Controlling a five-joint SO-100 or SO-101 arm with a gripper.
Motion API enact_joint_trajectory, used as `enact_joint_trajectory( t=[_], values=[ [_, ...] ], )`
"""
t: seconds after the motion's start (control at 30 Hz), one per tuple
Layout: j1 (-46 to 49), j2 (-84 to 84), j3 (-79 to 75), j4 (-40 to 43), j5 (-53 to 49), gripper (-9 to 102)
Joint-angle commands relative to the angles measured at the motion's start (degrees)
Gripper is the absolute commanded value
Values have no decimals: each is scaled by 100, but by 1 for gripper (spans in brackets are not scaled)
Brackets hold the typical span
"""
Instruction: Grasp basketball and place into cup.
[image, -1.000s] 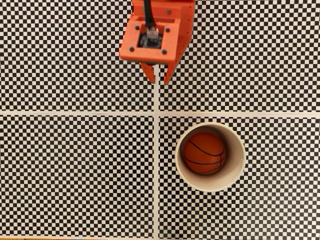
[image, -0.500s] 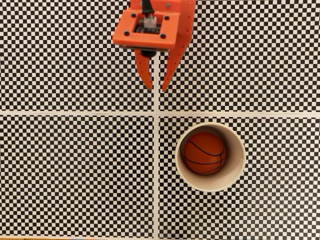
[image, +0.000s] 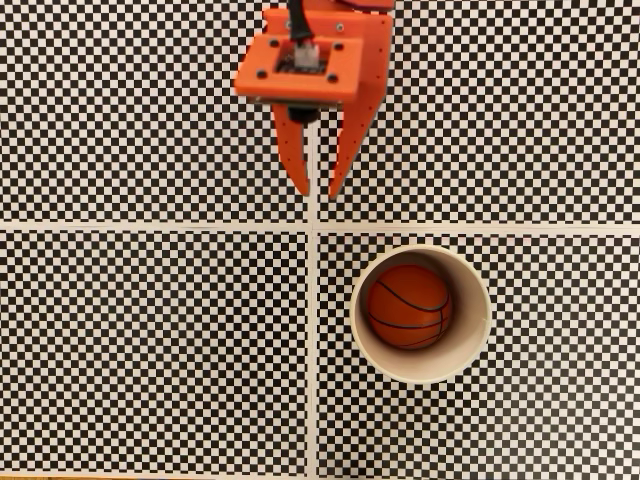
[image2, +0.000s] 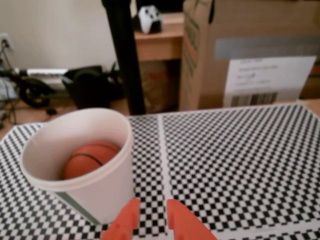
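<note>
The fixed view looks straight down on the checkered mat (image: 150, 350), with the arm entering from the top edge. The wrist view sits low behind the gripper (image2: 151, 212), facing forward across the mat toward a cardboard box (image2: 250, 50) beyond. Both views share the cup (image: 421, 372) and the mat's pale seams.

From the wrist I see the cup (image2: 82, 165) standing upright on the checkered tabletop (image2: 240, 160) at left, with the basketball (image2: 90, 158) resting inside it. My pincer (image2: 152, 212) pokes in at the bottom edge, tips slightly apart and empty, just right of the cup. A cardboard box (image2: 250, 52) sits beyond the tabletop.
</note>
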Motion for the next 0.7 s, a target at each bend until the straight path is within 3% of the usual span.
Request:
enact_joint_trajectory(
  t=[0.0,0.23,0.67],
  values=[
    [0,44,-26,-167,18,0],
    [26,44,413,26,26,0],
    [-132,44,360,2312,70,0]
  ],
)
